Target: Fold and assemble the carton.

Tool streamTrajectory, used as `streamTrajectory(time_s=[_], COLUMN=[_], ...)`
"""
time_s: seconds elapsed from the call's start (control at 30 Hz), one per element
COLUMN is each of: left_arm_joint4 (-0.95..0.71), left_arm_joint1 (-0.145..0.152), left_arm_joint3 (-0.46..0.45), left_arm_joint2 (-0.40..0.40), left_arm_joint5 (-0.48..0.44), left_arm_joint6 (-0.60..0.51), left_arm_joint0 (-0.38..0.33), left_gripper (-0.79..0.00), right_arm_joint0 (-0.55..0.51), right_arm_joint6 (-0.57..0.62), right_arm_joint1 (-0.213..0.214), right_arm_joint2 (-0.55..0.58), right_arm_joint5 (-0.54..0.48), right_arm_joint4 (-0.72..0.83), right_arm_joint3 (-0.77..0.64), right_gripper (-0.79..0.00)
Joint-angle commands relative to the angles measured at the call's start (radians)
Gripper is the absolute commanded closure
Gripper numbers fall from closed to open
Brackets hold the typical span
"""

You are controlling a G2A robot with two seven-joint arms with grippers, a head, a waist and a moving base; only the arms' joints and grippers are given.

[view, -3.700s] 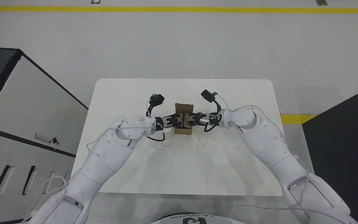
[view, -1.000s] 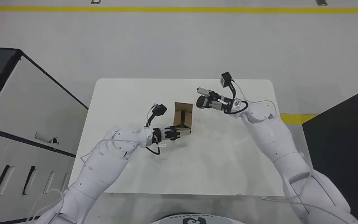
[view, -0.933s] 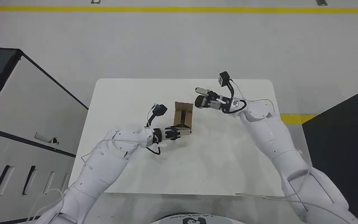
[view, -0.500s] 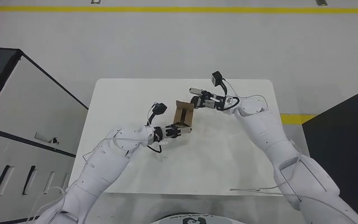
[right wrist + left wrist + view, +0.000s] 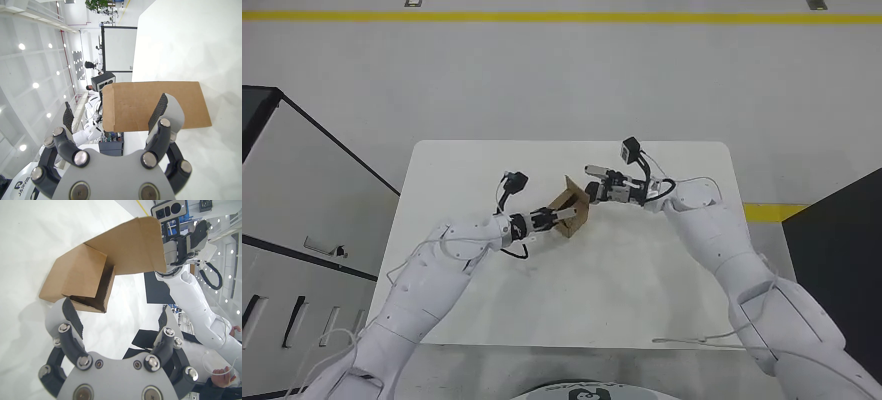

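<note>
A small brown carton [image 5: 572, 206] stands skewed near the middle of the white table, with one big flap [image 5: 132, 247] raised and its inside open. My left gripper [image 5: 547, 217] is open at the carton's near-left corner; in the left wrist view the left gripper [image 5: 115, 305] has one finger [image 5: 72, 313] against the lower edge of the carton [image 5: 79, 279]. My right gripper [image 5: 594, 192] is open at the carton's right side. In the right wrist view the right gripper [image 5: 115, 101] faces a flat carton panel [image 5: 136, 102], with one pad [image 5: 157, 109] in front of it.
The white table [image 5: 642, 300] has free room all round the carton. A black-framed cabinet [image 5: 302, 190] stands off the table's left edge and a dark block [image 5: 842, 250] off its right edge.
My right gripper has risen and opened at the carton's side. The carton has turned askew, and my left gripper has shifted up to its corner.
</note>
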Motion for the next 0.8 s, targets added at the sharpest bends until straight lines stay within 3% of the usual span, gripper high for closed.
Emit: streamTrajectory(time_s=[0.0, 0.5, 0.77], left_arm_joint4=[-0.005, 0.011, -0.008], left_arm_joint1=[-0.002, 0.010, 0.005], left_arm_joint3=[0.006, 0.014, 0.021], left_arm_joint2=[0.000, -0.054, -0.043], left_arm_joint5=[-0.001, 0.015, 0.008], left_arm_joint6=[0.012, 0.032, 0.038], left_arm_joint0=[-0.003, 0.039, 0.036], left_gripper=[-0.785, -0.785, -0.785], right_arm_joint0=[-0.006, -0.057, -0.050], right_arm_joint6=[0.005, -0.023, -0.019], right_arm_joint1=[0.001, 0.024, 0.012], right_arm_joint2=[0.003, 0.067, 0.058], right_arm_joint5=[0.003, -0.012, 0.009], right_arm_joint4=[0.002, 0.009, 0.014], right_arm_joint3=[-0.002, -0.059, -0.061], right_gripper=[-0.785, -0.785, -0.785])
